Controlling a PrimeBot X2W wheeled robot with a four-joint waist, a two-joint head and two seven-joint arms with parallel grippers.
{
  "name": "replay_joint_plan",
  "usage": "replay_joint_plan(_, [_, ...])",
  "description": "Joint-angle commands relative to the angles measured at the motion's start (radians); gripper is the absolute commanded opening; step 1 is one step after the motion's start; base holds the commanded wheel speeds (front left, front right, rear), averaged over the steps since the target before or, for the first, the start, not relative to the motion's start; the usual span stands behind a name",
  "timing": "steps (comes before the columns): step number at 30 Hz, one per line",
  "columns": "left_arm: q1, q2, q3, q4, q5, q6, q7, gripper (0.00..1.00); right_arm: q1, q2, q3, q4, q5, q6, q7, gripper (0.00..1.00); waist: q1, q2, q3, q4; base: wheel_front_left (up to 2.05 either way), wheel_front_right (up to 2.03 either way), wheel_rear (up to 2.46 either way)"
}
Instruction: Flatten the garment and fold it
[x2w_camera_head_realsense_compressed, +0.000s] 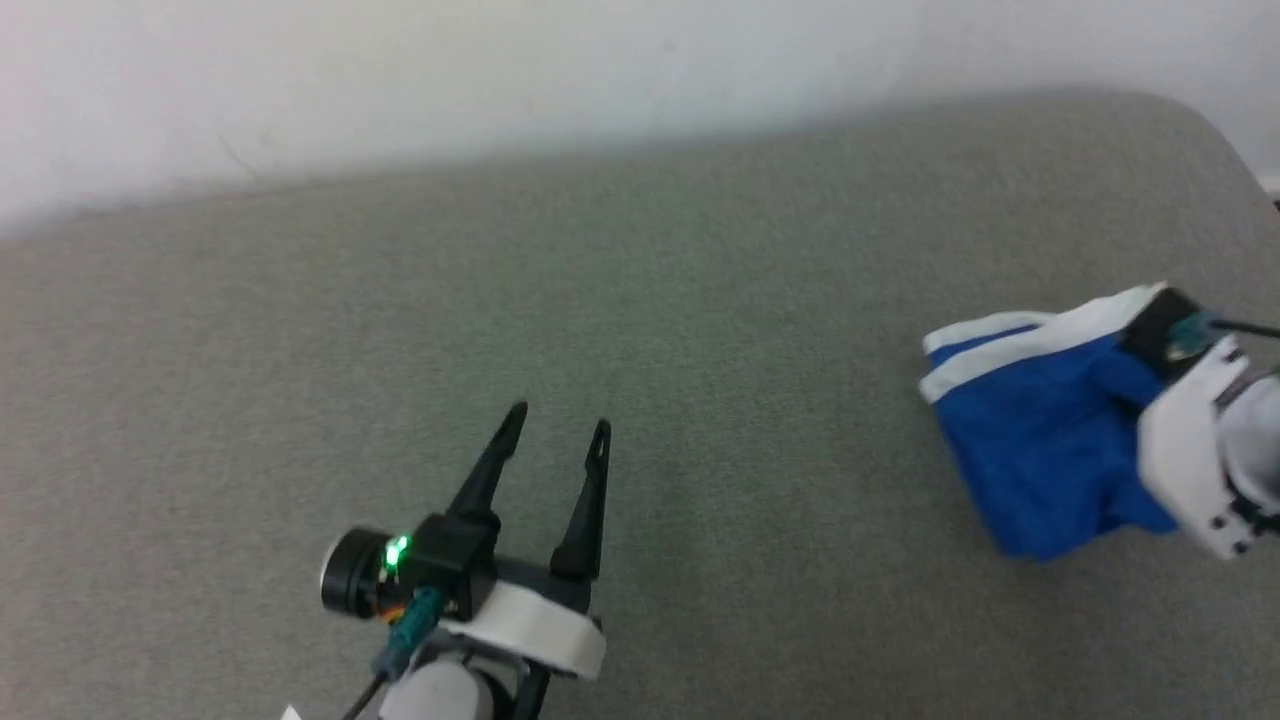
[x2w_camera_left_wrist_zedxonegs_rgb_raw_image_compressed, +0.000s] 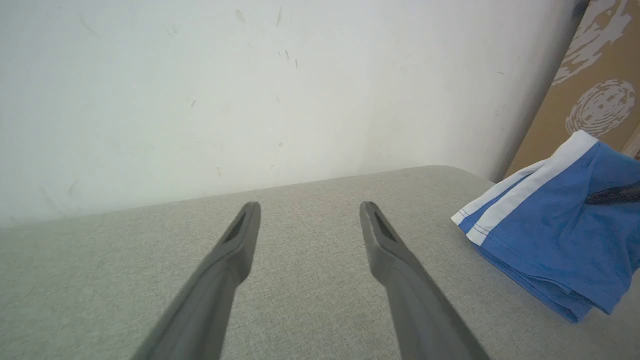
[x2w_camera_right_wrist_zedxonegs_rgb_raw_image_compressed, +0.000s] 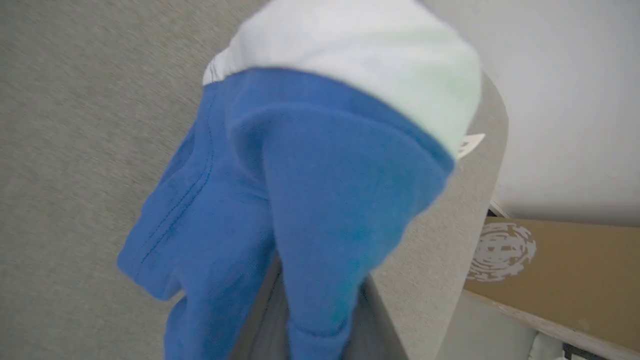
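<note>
My right gripper (x2w_camera_right_wrist_zedxonegs_rgb_raw_image_compressed: 320, 325) was pinched on the folded royal-blue soft shorts with white trim bands (x2w_camera_head_realsense_compressed: 1040, 440), at the right end of the grey upholstered surface (x2w_camera_head_realsense_compressed: 640, 300). My left gripper (x2w_camera_head_realsense_compressed: 555, 430) stood wide, empty, well apart. Advised: carry the cloth aside to the right, then release.

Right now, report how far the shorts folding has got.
Done: the shorts are flattened and folded, near the right edge of the grey surface. In hand: the right hand is shut on them. Left: setting them aside; the left hand hovers open.
</note>
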Motion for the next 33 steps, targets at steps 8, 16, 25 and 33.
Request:
replay_joint_plan(8, [-0.117, 0.0, -0.009, -0.016, 0.032, -0.037, -0.005, 1.0, -0.073, -0.112, 0.018, 0.174, -0.009, -0.002, -0.124, 0.0, -0.0001, 0.0, 0.246, -0.048, 0.0, 0.0, 0.0])
replay_joint_plan(16, [-0.175, 0.0, -0.02, -0.037, 0.043, -0.05, -0.005, 1.0, -0.091, -0.159, -0.043, 0.396, -0.03, -0.002, -0.292, 0.0, -0.0001, 0.0, 0.357, 0.012, 0.0, 0.0, 0.0])
replay_joint_plan(25, [-0.202, 0.0, -0.021, -0.049, 0.044, -0.046, -0.005, 1.0, -0.105, -0.129, -0.105, 0.606, -0.089, -0.002, -0.413, 0.0, -0.0001, 0.0, 0.416, 0.056, 0.0, 0.0, 0.0])
replay_joint_plan(33, [-0.194, 0.0, -0.019, -0.038, 0.037, -0.04, -0.005, 1.0, -0.129, -0.08, -0.151, 0.737, -0.11, -0.002, -0.47, 1.0, -0.0001, 0.0, 0.388, 0.06, 0.0, 0.0, 0.0])
